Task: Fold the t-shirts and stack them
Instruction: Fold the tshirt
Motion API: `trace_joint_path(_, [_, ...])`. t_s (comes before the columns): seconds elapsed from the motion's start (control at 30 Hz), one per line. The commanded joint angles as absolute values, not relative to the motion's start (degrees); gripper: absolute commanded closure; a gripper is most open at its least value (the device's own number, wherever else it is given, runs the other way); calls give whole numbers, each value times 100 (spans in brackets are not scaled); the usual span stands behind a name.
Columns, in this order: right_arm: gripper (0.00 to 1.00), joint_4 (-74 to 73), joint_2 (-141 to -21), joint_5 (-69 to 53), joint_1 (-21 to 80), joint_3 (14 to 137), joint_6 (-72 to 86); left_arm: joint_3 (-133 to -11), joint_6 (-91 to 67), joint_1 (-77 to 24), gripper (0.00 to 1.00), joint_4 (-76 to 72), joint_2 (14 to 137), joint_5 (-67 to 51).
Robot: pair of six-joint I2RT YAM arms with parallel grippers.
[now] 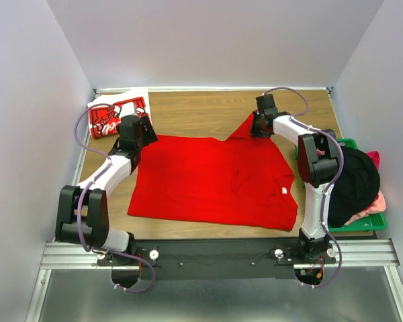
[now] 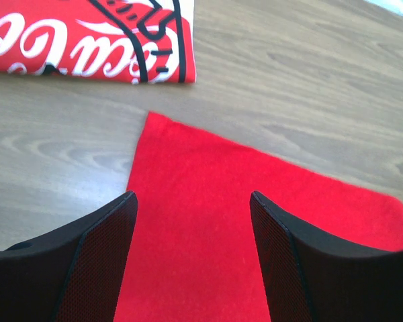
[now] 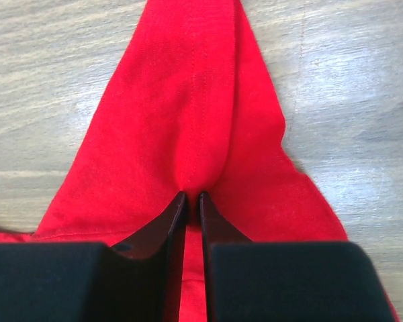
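A plain bright red t-shirt [image 1: 215, 181] lies spread flat on the wooden table. My right gripper [image 1: 258, 126] is shut on a pinched fold of its far right sleeve [image 3: 201, 114], with cloth bunched between the fingertips [image 3: 193, 196]. My left gripper [image 1: 142, 134] is open well above the shirt's far left corner [image 2: 188, 201], its fingers [image 2: 101, 255] not yet around the cloth and holding nothing. A folded red t-shirt with white script lettering [image 1: 114, 117] lies at the far left corner of the table; it also shows in the left wrist view [image 2: 87, 40].
A green plastic crate [image 1: 363, 225] stands at the right edge of the table, heaped with black and pink clothes [image 1: 356, 178]. White walls close in the table on the left, back and right.
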State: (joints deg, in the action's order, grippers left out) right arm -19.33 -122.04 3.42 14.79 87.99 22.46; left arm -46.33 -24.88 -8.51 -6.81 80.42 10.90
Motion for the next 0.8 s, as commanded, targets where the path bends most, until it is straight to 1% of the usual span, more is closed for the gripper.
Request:
trace_joint_path(0.0, [81, -1995, -12103, 475, 1485, 8859, 2189, -5070, -2285, -703, 25, -510, 8393, 1265])
trace_joint_path(0.17, [81, -2048, -11804, 475, 1485, 8789, 2162, -5816, -2040, -545, 27, -141, 9280, 1248])
trace_joint_path(0.3, [80, -2109, -11821, 475, 1485, 8815, 2136, -6371, -1793, -440, 29, 281, 10105, 1195])
trace_joint_path(0.43, [81, -2136, -11848, 396, 1477, 8824, 2127, -6662, -1705, -396, 32, 387, 10484, 1187])
trace_joint_path(0.47, [83, -2153, -11848, 387, 1477, 8824, 2136, -6793, -1679, -378, 35, 413, 10564, 1143])
trace_joint_path(0.53, [84, -2153, -11804, 361, 1485, 8816, 2127, -6960, -1644, -352, 37, 465, 10791, 1116])
trace_joint_path(0.6, [84, -2145, -11769, 325, 1485, 8798, 2118, -7198, -1600, -334, 39, 615, 10994, 1116])
trace_joint_path(0.63, [84, -2153, -11742, 316, 1485, 8789, 2118, -7285, -1565, -325, 43, 624, 11047, 1125])
trace_joint_path(0.77, [84, -2153, -11628, 290, 1485, 8745, 2118, -7575, -1521, -290, 47, 826, 11346, 1186])
